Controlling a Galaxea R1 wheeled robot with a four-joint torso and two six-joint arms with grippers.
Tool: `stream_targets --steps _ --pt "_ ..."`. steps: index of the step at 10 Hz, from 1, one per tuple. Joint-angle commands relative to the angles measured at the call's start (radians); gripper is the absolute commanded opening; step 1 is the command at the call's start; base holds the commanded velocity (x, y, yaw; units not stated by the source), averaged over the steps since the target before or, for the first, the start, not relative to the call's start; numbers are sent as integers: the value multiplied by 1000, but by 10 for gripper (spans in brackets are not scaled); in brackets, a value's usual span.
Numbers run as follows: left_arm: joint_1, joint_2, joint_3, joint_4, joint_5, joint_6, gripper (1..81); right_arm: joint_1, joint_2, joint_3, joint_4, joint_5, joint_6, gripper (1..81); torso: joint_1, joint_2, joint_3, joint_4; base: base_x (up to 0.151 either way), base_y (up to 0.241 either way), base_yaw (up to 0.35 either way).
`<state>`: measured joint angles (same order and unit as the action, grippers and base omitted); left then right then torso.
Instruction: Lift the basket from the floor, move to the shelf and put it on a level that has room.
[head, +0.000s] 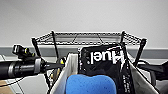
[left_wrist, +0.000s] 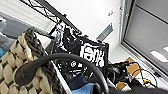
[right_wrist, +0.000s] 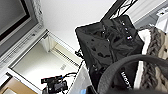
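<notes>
Basket (head: 65, 75) raised off the floor between both arms, just before the shelf (head: 87, 38), about level with its top tier; placing remains. Finger state of both grippers cannot be told.

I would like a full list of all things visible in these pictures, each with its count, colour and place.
Woven basket: one, cream-beige with dark rim and dark looped handles, pale fabric lining, raised in front of the rack.
Black pouch with white lettering: one, standing inside the basket.
Blue soft object: one, inside the basket, nearest the head camera.
Black wire rack: one, against the pale wall; its top tier lies just behind the basket.
Grey wall strip: one, behind the rack.
Left arm: black, coming in beside the basket.
Right arm: black, at the basket's other side.
</notes>
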<state>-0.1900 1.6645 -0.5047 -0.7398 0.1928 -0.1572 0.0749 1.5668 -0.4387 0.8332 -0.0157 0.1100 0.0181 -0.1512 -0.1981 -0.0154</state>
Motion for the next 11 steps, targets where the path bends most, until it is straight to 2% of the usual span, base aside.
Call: stream_targets --steps 1,4,7,11 --pt "-182 8 -32 -23 13 -27 10 226 -5 -41 104 -44 -4 10 0 0 0 0 0 0 0" --pt "-252 22 -77 -36 47 -68 10 277 -2 -78 133 -70 7 10 0 0 0 0 0 0 0" --pt "-308 66 -118 -36 54 -113 10 360 21 -113 133 -92 60 10 0 0 0 0 0 0 0" --pt "-409 110 -175 -36 70 -194 10 478 49 -170 133 -162 149 10 0 0 0 0 0 0 0"
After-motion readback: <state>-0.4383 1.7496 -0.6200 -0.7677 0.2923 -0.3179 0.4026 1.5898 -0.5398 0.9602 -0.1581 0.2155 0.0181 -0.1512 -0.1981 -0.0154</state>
